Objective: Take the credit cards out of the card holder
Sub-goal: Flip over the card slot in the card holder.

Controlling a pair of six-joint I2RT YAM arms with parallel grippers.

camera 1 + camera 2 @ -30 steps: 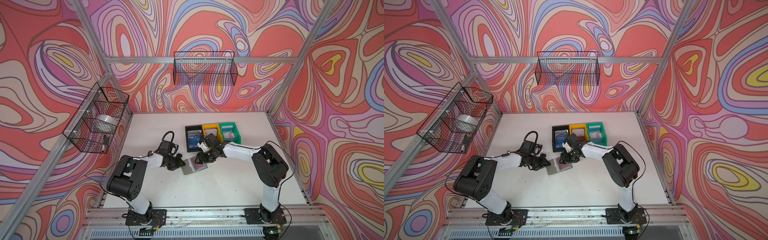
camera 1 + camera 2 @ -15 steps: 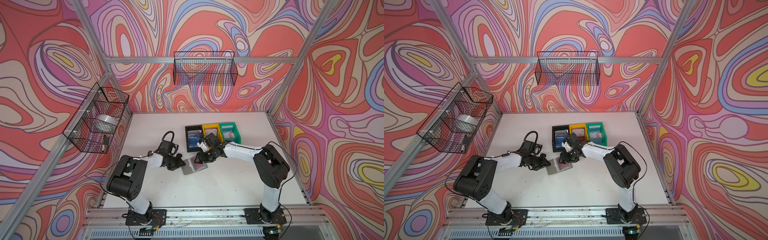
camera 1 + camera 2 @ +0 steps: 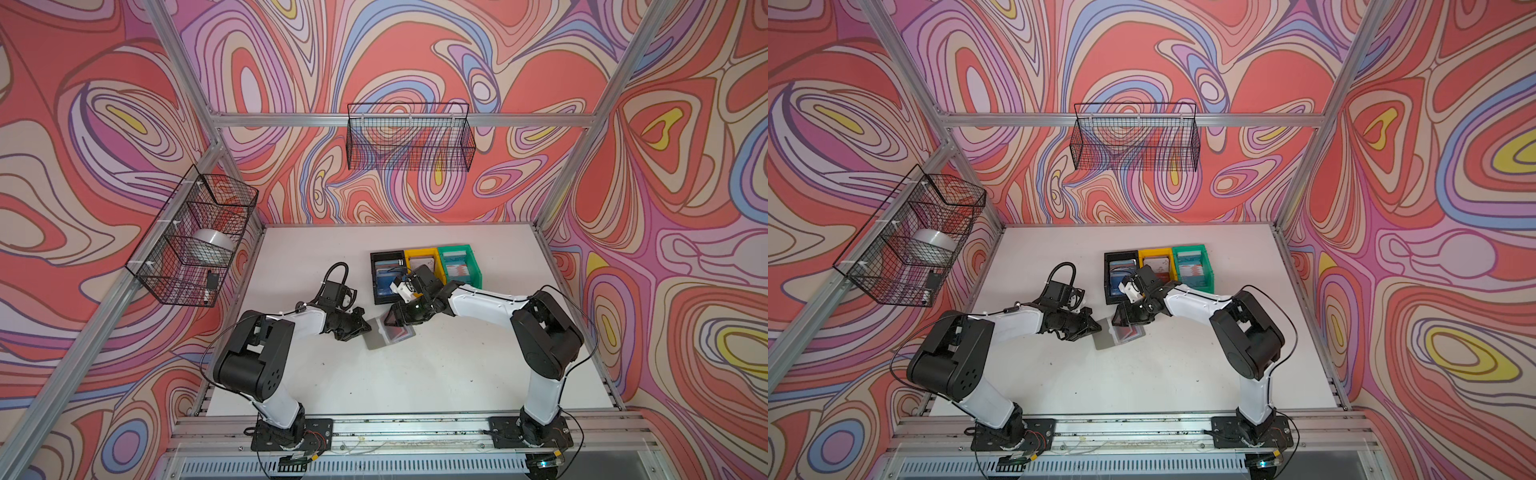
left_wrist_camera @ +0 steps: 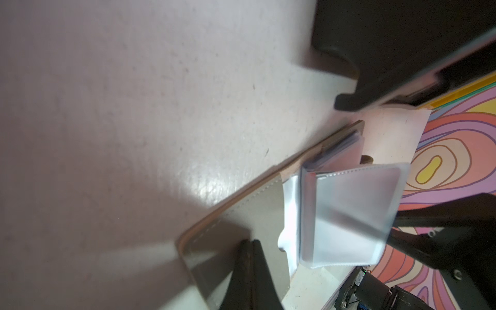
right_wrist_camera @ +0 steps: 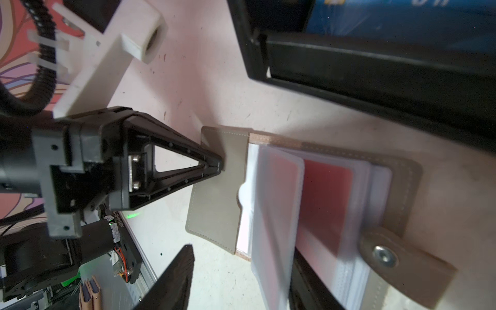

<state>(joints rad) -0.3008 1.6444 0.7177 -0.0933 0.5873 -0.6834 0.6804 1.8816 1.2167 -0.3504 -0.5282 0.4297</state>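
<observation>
The grey card holder [image 3: 376, 338] [image 3: 1104, 340] lies open on the table between both arms. My left gripper [image 5: 218, 167] [image 4: 251, 243] is shut, its tip pressed down on the holder's bare grey cover [image 5: 214, 193]. My right gripper [image 5: 241, 281] [image 3: 392, 319] is open over the sleeve side. One finger [image 5: 174, 279] stands off the holder; the other is dark beneath a lifted clear sleeve [image 5: 273, 214]. A red credit card [image 5: 326, 193] shows inside the sleeves. The snap tab [image 5: 383, 257] sticks up at the holder's right end.
A black bin [image 3: 376, 286] with blue cards, a yellow bin [image 3: 415, 254] and a green bin [image 3: 473, 266] stand in a row just behind the holder. Wire baskets hang on the left wall [image 3: 191, 241] and the back wall [image 3: 409, 139].
The right gripper has shifted very slightly over the sleeves. The left gripper stays pressed on the cover.
</observation>
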